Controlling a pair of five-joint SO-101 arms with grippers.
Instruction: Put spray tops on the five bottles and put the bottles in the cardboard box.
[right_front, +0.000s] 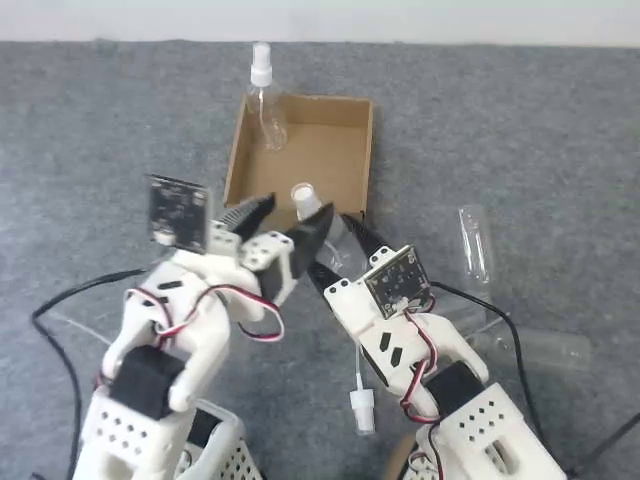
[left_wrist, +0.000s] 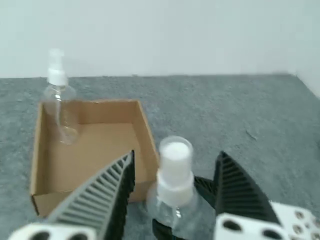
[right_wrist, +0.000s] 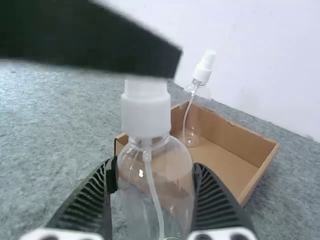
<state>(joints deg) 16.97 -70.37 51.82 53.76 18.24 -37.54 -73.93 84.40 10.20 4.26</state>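
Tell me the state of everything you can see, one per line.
held bottle: upright, top on.
left pincer: open around the held bottle's top.
right pincer: shut on the held bottle.
boxed bottle: upright in the cardboard box, top on.
bare bottle: lying on the carpet, topless.
loose spray top: lying on the carpet.

From where I stand, the open brown cardboard box (right_front: 325, 165) has most of its floor bare. Only one clear plastic bottle with a white spray top (right_front: 266, 105) leans in its far left corner, so the middle and right side are free from above. Just before its near wall it's crowded: the right gripper (right_front: 335, 248) clamps a second clear spray-topped bottle (right_front: 306, 198), and the left gripper (right_front: 290, 215) has its jaws spread either side of the cap. On the grey carpet (right_front: 540, 130) a capless clear bottle (right_front: 475, 240) lies right of the box.
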